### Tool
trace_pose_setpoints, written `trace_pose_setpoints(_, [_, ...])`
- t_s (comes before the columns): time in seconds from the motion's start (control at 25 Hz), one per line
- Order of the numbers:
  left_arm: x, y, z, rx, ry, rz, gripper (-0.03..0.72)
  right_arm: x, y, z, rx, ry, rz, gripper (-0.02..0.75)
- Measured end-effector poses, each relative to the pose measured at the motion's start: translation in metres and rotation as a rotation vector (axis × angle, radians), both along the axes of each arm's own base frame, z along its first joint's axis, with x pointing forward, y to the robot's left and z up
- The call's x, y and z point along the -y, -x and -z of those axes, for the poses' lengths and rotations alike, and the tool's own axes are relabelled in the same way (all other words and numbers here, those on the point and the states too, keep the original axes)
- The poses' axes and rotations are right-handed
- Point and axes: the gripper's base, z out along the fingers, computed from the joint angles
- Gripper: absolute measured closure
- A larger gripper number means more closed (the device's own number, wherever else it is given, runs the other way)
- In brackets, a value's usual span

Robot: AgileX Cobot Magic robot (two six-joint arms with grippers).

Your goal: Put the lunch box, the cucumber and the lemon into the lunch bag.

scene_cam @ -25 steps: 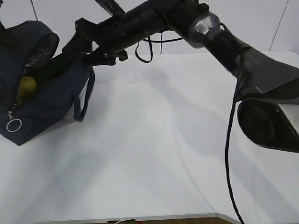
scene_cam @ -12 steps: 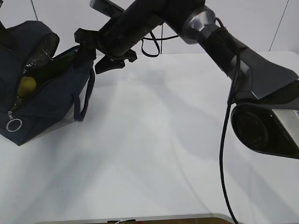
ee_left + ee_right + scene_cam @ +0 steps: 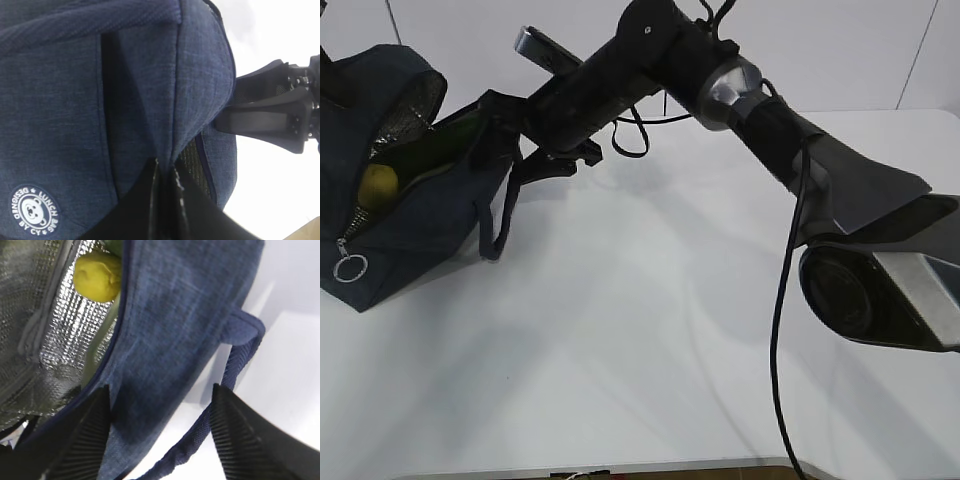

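**Bag upright, right jaws wide at its rim**

While the lunch bag (image 3: 415, 215) stands upright at the table's (image 3: 650, 330) left edge, its opening faces up and right, its long axis slanting down toward the ring pull (image 3: 350, 268). Lemon (image 3: 377, 184) sits inside against silver lining. Right gripper (image 3: 160, 435): jaws well apart, empty, straddling the bag's navy wall. Left gripper (image 3: 165, 175): jaws pressed together, tips against bag fabric; a pinch cannot be confirmed.

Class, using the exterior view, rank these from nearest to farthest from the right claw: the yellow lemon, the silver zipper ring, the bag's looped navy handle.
1. Looped navy fabric handle, just below the right claw.
2. Yellow oval lemon, left, inside the bag's opening.
3. Silver zipper ring, lowest, far left.
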Motion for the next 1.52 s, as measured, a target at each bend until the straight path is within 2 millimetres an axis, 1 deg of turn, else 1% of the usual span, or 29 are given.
trace_pose_setpoints(0.32, [0.0,0.0,0.0,0.0,0.0,0.0,0.701,-0.002,0.001,-0.002,-0.003,-0.024,0.001,0.239])
trace_pose_setpoints(0.4, [0.0,0.0,0.0,0.0,0.002,0.0,0.701,-0.003,0.001,-0.002,-0.002,-0.025,0.001,0.26])
trace_pose_setpoints(0.48, [0.0,0.0,0.0,0.001,0.006,0.0,0.701,-0.005,0.002,-0.001,0.004,-0.022,0.002,0.317])
trace_pose_setpoints(0.72, [0.001,0.0,0.0,0.001,0.009,-0.001,0.701,-0.006,-0.001,0.009,0.002,-0.012,0.012,0.602])
trace_pose_setpoints(0.8, [0.001,0.0,-0.001,0.0,0.012,-0.003,0.701,-0.005,-0.001,0.01,0.013,-0.005,0.002,0.685])
trace_pose_setpoints(0.84, [0.001,0.0,-0.001,-0.003,0.014,-0.008,0.701,-0.005,-0.001,0.011,0.021,0.003,-0.005,0.709])
trace_pose_setpoints(0.96, [0.003,0.0,-0.001,-0.009,0.029,-0.014,0.701,-0.001,0.0,0.008,0.06,0.066,-0.026,0.722])
trace_pose_setpoints(1.08, [0.012,0.0,-0.002,-0.009,0.054,-0.002,0.701,0.005,-0.002,0.005,0.122,0.166,-0.01,0.722])
trace_pose_setpoints(1.28, [0.037,0.001,-0.004,-0.019,0.085,0.041,0.701,0.011,-0.004,0.004,0.139,0.23,0.021,0.722])
trace_pose_setpoints(1.36, [0.046,0.002,-0.004,-0.023,0.093,0.057,0.701,0.015,-0.004,-0.004,0.163,0.257,0.034,0.722])
trace_pose_setpoints(1.52, [0.053,0.002,-0.006,-0.023,0.128,0.064,0.701,0.022,-0.002,-0.03,0.233,0.301,0.062,0.723])
